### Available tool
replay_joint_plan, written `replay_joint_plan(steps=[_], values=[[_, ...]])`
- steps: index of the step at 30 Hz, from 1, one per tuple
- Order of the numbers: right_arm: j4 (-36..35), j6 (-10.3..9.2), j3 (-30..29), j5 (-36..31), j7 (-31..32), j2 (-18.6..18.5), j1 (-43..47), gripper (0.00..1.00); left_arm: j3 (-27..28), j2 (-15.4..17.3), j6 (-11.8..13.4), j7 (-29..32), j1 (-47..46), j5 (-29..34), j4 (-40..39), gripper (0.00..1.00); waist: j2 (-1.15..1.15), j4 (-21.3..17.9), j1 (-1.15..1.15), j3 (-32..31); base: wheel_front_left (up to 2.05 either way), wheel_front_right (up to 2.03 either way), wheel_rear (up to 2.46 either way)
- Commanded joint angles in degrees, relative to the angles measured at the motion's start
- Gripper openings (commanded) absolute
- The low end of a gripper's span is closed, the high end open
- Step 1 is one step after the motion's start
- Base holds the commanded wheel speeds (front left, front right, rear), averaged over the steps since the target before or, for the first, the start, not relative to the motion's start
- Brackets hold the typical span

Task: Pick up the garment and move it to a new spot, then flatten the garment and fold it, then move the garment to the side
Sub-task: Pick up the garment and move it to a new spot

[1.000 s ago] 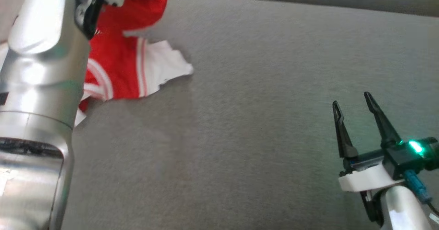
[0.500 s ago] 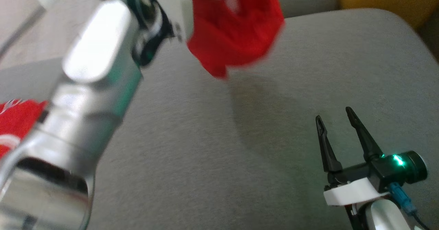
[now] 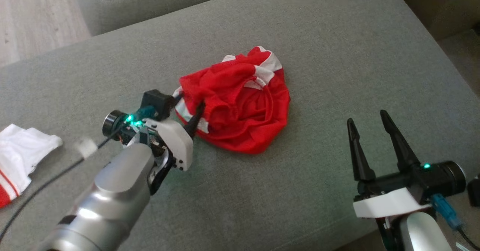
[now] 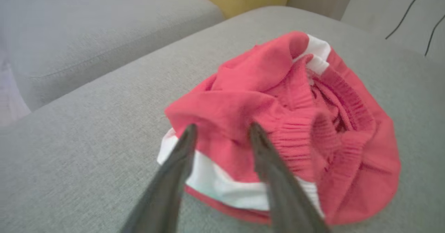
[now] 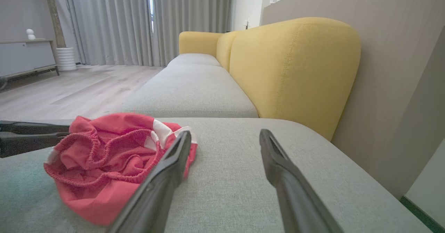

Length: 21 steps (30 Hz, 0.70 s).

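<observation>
Starting at your far left, a white cloth with red stripes [image 3: 20, 157] lies on the grey sofa cushion [image 3: 337, 37], well apart from the work. Next comes the left gripper [image 4: 222, 131]. Its two fingers stand parted and clamp nothing. In the left wrist view the fingertips [image 4: 189, 135] sit right at the near, white-trimmed edge of the garment [image 3: 240, 112], and you cannot tell whether they brush the cloth.

The garment is a crumpled red heap in the middle of the cushion, folded in on itself, with its gathered elastic waistband [image 4: 299, 135] facing up. Expect it to be light, limp and quick to sag, so one pinch will lift it as a dangling bunch, not a sheet. The waistband looks like your best hold because it is thicker and less likely to slip out. To spread the garment flat, you would likely want two holds set well apart along that band.

On your right, the right gripper [image 3: 366, 117] is wide open and empty, near the garment but not touching it.
</observation>
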Motion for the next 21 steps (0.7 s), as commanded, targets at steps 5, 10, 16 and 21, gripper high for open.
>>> replay_joint_plan(steps=[5, 10, 16, 21], values=[[-0.9, 0.43, 0.0, 0.4, -0.6, -0.1, 0.3, 1.00, 5.1, -1.5, 5.5, -12.5, 3.5, -0.3, -1.1, 1.00, 0.00, 4.6, -0.03, -3.7, 0.00, 0.00, 0.00], [-0.8, 0.43, -2.8, 0.4, -0.6, -0.1, 3.2, 1.00, 10.1, -3.7, 11.6, -15.0, 12.0, 1.5, -9.0, 1.00, 0.00, 11.8, -0.03, -8.2, 0.00, 0.00, 0.00], [-0.6, 0.43, -4.7, 1.5, -0.6, -0.1, 5.2, 1.00, 20.0, -5.4, 15.1, -15.0, 26.1, 9.5, -27.6, 1.00, 0.00, 19.0, -0.03, -11.1, 0.00, 0.00, 0.00], [-0.7, 0.43, -6.0, 2.6, -0.6, -0.1, 6.7, 1.00, 26.3, -7.0, 16.4, -15.0, 36.9, 17.4, -38.1, 1.00, 0.00, 21.6, -0.03, -12.5, 0.00, 0.00, 0.00]])
